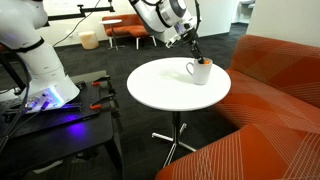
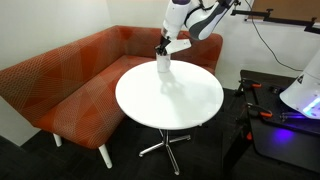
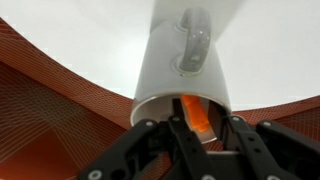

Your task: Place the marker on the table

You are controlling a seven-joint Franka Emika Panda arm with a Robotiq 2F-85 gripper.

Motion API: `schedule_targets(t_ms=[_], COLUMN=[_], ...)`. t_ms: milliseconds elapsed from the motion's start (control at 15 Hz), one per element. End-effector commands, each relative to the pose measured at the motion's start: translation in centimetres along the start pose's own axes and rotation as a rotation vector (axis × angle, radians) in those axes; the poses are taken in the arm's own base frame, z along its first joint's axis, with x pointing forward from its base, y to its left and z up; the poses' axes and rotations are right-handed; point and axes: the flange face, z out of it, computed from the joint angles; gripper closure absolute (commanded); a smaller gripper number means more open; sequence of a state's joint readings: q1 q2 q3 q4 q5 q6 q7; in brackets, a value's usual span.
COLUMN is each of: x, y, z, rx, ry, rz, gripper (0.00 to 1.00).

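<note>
A white mug (image 1: 200, 72) (image 2: 163, 64) stands near the edge of the round white table (image 1: 160, 92) (image 2: 170, 102), on the side by the orange sofa. My gripper (image 1: 194, 52) (image 2: 165, 47) reaches down into the mug from above. In the wrist view the orange marker (image 3: 196, 112) stands inside the mug (image 3: 185, 65), between my fingers. The gripper (image 3: 200, 120) has its fingers close on either side of the marker. The frames do not show whether they press on it. The marker's lower end is hidden in the mug.
An orange sofa (image 1: 275, 100) (image 2: 70, 85) curves round the far side of the table. A dark bench with tools (image 1: 60, 115) (image 2: 285, 125) and the robot base (image 1: 35, 60) stand on the opposite side. The mug's handle (image 3: 193, 40) points toward the wrist camera.
</note>
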State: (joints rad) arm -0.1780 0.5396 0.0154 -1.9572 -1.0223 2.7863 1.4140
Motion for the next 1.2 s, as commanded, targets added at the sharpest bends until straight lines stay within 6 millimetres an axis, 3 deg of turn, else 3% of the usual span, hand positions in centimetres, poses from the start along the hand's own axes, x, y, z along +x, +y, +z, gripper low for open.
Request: schedule_targets(t_ms=[0, 200, 467, 1133], x=[0.4, 0.4, 0.6, 3.4], y=[0.6, 1.1, 1.9, 3.5], z=[-0.3, -0.5, -1.0, -2.9], rx=[0.004, 0.015, 0.053, 0.129], ry=[-0.008, -0.023, -0.061, -0.139], rz=[0.003, -0.016, -0.124, -0.299], gripper=[0.65, 0.61, 0.65, 0.61])
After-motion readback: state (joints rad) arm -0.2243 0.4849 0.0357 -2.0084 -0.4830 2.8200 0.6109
